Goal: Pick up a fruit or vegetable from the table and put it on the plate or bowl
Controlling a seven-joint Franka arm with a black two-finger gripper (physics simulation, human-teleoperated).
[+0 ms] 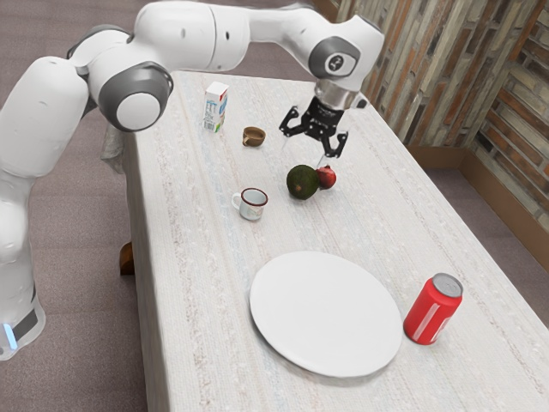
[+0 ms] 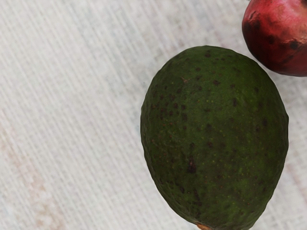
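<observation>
Exterior view, gripper [image 1: 313,142]: is being held above the table with its fingers spread wide; nothing is being gripped.
Exterior view, avocado [image 1: 302,182]: is lying on the table just below the fingers, apparently touching the red fruit [image 1: 327,177] on the exterior view's right.
Exterior view, plate [image 1: 326,313]: is sitting well apart from both fruits, nearer the camera.
Wrist view, avocado [image 2: 216,139]: is being seen right under the hand, its long axis running from the stem end toward the red fruit [image 2: 278,36].
Coming move: a straight descent is likely being called for, with the fingers closing across the short axis.
</observation>
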